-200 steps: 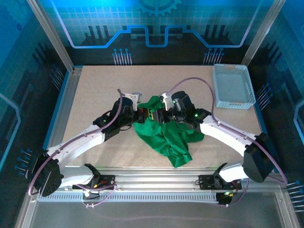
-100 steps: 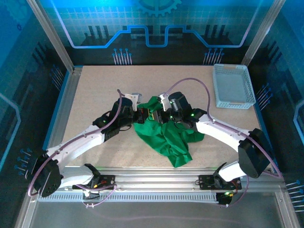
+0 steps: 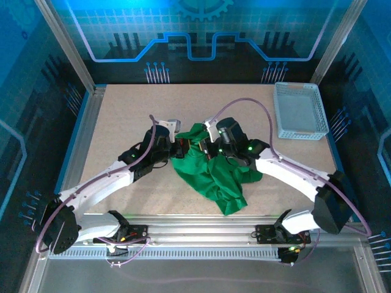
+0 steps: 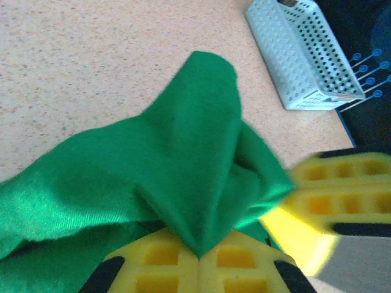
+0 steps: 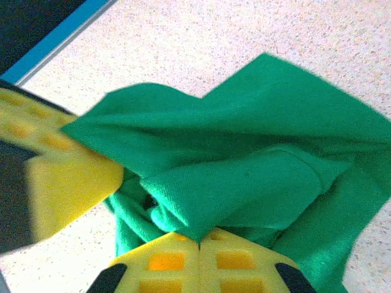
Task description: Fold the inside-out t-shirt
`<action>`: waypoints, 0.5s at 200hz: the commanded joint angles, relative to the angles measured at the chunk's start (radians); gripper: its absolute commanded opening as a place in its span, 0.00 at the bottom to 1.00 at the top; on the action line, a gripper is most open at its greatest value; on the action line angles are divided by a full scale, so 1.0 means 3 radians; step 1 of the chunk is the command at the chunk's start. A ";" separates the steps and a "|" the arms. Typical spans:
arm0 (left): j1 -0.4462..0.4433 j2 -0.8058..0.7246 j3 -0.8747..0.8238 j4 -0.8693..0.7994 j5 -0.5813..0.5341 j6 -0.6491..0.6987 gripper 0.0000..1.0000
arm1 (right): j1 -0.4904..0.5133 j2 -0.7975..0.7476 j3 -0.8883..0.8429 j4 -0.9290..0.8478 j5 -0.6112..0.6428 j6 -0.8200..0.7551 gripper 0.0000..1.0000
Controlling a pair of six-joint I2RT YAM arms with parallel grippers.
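Cloth: your t-shirt (image 3: 214, 177) is soft bright green knit, crumpled into folds | Grip: left gripper (image 4: 198, 256) clenched on a pinched ridge of it, right gripper (image 5: 199, 243) clenched on another fold just beside, yellow waffle-grid pads (image 5: 165, 262) | Around: white mesh basket (image 3: 299, 111) well right of both, speckled table (image 3: 122, 116) beneath

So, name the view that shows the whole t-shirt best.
Top external: the whole crumpled t-shirt lies between the arms. Left wrist shows a fold pinched in the left pincer; right wrist, a fold in the right pincer.
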 commanded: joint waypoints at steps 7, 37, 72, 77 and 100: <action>0.0112 -0.0035 0.0080 -0.0198 -0.0195 0.0059 0.19 | -0.0002 -0.0276 0.0086 -0.0222 -0.0039 0.0034 0.00; 0.0113 0.0020 0.0247 -0.0558 -0.0445 0.0106 0.35 | -0.0053 -0.0377 0.0132 -0.0306 -0.0257 0.0187 0.00; -0.0228 -0.0322 0.0081 -0.0313 -0.0452 0.0283 0.51 | -0.0077 -0.0394 0.0311 -0.0445 -0.0235 0.0303 0.00; -0.0281 -0.0372 0.0046 -0.0254 -0.0421 0.0286 0.53 | -0.0079 -0.0385 0.0332 -0.0451 -0.0234 0.0305 0.00; -0.0432 -0.0389 0.0008 -0.0100 -0.0238 0.0230 0.57 | -0.0077 -0.0360 0.0365 -0.0401 -0.0259 0.0330 0.00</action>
